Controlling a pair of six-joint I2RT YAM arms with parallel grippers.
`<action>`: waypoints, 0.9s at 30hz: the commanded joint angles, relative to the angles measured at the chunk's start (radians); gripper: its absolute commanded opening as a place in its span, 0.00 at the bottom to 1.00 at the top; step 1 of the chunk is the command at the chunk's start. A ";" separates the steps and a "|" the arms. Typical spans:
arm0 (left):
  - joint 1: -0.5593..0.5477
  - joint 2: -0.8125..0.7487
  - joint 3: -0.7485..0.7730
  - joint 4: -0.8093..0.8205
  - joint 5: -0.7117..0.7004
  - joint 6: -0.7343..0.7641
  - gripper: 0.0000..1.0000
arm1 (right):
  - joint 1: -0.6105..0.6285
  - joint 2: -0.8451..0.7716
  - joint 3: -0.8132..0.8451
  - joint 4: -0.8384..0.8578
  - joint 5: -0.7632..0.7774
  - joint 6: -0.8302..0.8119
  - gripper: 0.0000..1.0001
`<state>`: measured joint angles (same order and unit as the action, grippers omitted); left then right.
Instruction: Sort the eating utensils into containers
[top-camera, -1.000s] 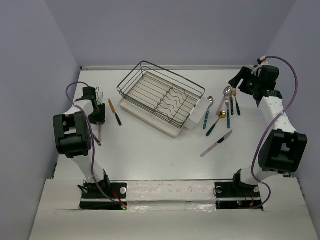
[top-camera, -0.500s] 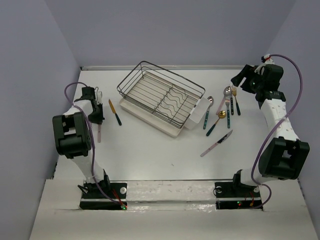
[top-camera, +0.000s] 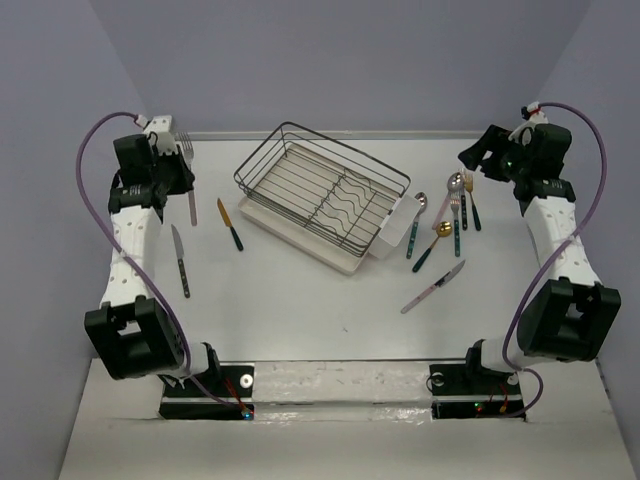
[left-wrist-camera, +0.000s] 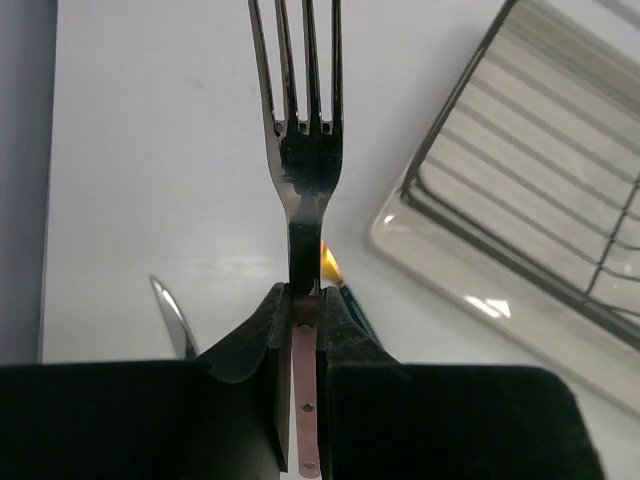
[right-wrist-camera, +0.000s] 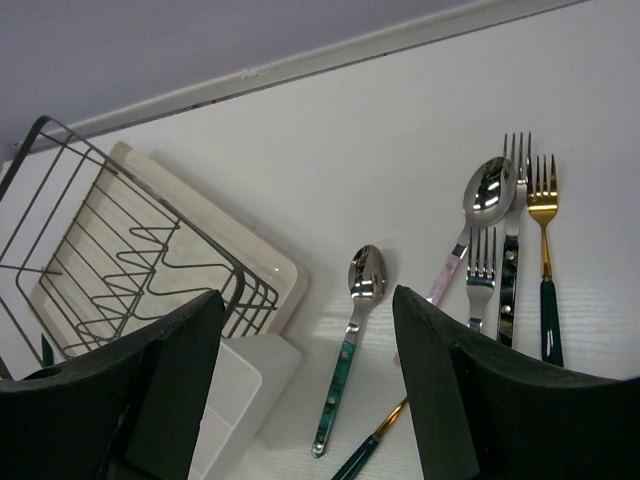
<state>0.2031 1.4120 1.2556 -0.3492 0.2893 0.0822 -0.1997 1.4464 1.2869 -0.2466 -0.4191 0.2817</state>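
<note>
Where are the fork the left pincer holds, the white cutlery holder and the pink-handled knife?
fork (left-wrist-camera: 305, 170), left wrist view, on the neck just below the tines.
white cutlery holder (top-camera: 398, 226), top external view, on its white wall.
pink-handled knife (top-camera: 433, 287), top external view, at mid-length.

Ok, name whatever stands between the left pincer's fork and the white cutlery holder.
The black wire dish rack: the white plastic holder sits at its right end, so the pink-handled metal fork probably has to pass over it.
</note>
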 joint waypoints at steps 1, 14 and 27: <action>-0.030 -0.091 0.114 0.205 0.220 -0.068 0.00 | 0.003 -0.049 0.072 0.015 -0.076 -0.021 0.74; -0.597 -0.061 0.031 1.102 0.240 -0.220 0.00 | 0.003 -0.118 -0.017 0.059 -0.112 -0.015 0.74; -0.976 0.142 -0.239 1.783 -0.004 -0.110 0.00 | 0.003 -0.196 -0.136 0.063 -0.145 -0.012 0.74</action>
<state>-0.7094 1.5352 1.0607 1.0805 0.3904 -0.0914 -0.1997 1.2922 1.1797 -0.2165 -0.5350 0.2691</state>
